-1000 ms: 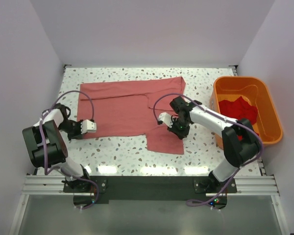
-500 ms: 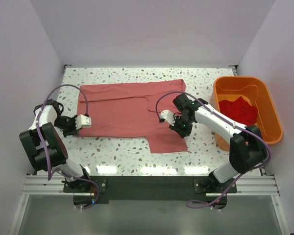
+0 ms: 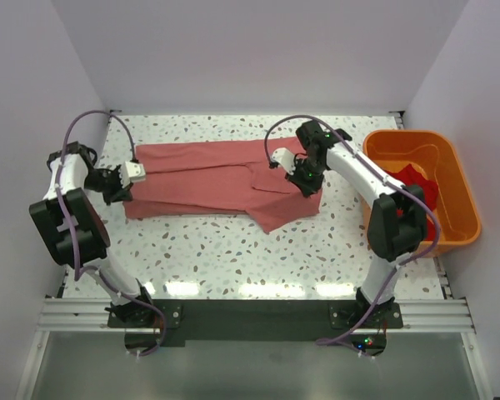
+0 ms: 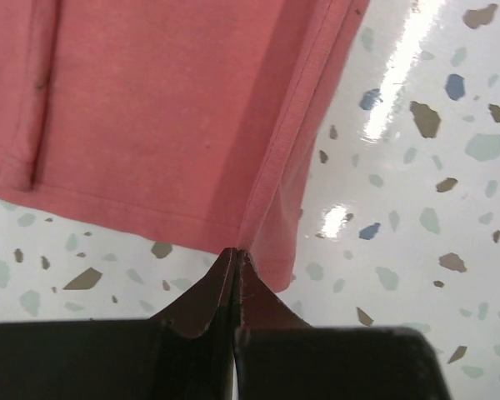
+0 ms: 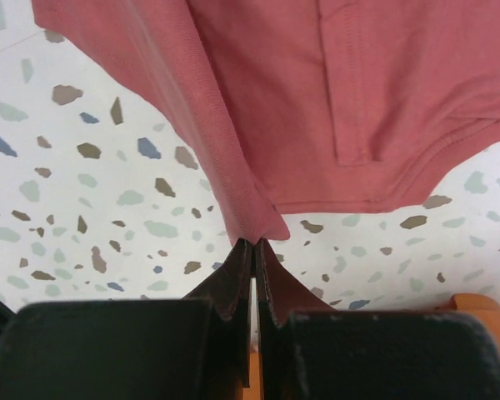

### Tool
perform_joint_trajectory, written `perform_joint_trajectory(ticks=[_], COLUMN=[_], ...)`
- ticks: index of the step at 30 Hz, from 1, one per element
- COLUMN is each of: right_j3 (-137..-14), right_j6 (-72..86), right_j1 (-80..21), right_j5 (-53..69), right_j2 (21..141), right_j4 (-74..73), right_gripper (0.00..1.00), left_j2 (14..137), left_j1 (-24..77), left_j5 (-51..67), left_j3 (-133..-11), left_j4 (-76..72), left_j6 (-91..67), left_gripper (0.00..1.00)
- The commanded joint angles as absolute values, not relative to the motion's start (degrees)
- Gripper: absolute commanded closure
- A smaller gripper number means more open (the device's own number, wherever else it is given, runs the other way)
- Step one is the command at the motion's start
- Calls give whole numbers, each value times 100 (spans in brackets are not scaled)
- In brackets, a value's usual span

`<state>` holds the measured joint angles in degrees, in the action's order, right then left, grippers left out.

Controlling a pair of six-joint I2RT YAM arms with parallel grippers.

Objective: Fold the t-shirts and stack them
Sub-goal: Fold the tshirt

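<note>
Pinching shut with left gripper (image 3: 136, 172) on pink shirt (image 3: 204, 179) at its left end, closing the jaws on a doubled edge of cloth just above the table (image 3: 233, 250). Raising that edge, by the look of it, for carrying the near half over the far half in a lengthwise fold.

Lying across the far middle of the table, long side running left to right; showing a turned-over near border, and letting one flap point out toward the near side, right of centre.

Clamping shut with right gripper (image 3: 303, 173) on the same shirt's right end, with cloth draping down from the tips. Gripping both ends at once, seemingly, for keeping the fold line straight.

Keeping at far right, apart from the fold: tub (image 3: 417, 137), with red shirt (image 3: 407, 185) heaped inside, not yet folded.

Obstructing nothing between the two grippers. Crowding the right arm somewhat, with the tub rim just beside its forearm.
</note>
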<state>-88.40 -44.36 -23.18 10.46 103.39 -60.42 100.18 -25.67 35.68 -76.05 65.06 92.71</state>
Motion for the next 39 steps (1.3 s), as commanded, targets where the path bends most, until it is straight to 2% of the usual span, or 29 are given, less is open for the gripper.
perform_joint_trajectory(ticks=[1, 10, 19, 25, 39], right_j3=[-9482, -11029, -12251, -12577, -12472], right_j6=[-4720, -4895, -5080, -5089, -5203], right_j1=[-2197, -2109, -2065, -2030, -1881], right_j5=[1142, 1064, 835, 791, 782], right_j2=[10721, 11750, 12656, 12885, 12876], right_j4=[-6398, -6838, -7031, -6987, -6698], right_gripper=[100, 100, 100, 100, 100], left_j2=[10378, 11143, 11487, 11558, 11628], left_j1=[-2444, -2232, -2224, -2224, -2232], left_j5=[3964, 3885, 3788, 3753, 3911], left_j3=[-8199, -9122, -9492, -9545, -9729], left_j4=[6487, 6214, 6258, 6275, 6091], left_j6=[8711, 8306, 8341, 8358, 8235], left_gripper=[100, 100, 100, 100, 100])
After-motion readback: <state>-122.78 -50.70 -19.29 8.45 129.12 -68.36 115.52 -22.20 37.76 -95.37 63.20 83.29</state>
